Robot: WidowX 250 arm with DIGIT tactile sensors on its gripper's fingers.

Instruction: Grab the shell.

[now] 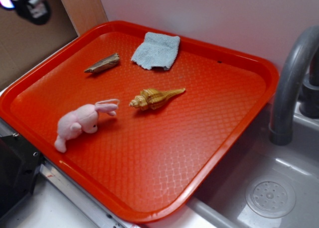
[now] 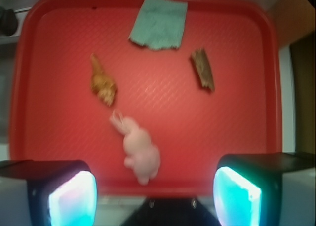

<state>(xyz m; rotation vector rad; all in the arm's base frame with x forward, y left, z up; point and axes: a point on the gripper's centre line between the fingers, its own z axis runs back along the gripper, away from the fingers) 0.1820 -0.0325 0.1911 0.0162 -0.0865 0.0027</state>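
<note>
While the shell lies untouched on the tray, the gripper hangs well back, fingers spread, nothing held; approach and grasp remain.

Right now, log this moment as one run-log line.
phase: approach | gripper: jaws open, above tray edge, empty | shell: untouched, mid-tray | bunny: beside shell | cloth, grey-brown piece: far side

The shell, golden-tan, ribbed and spiral, lies flat near the tray centre, its tapered tail pointing toward the faucet side.
</note>
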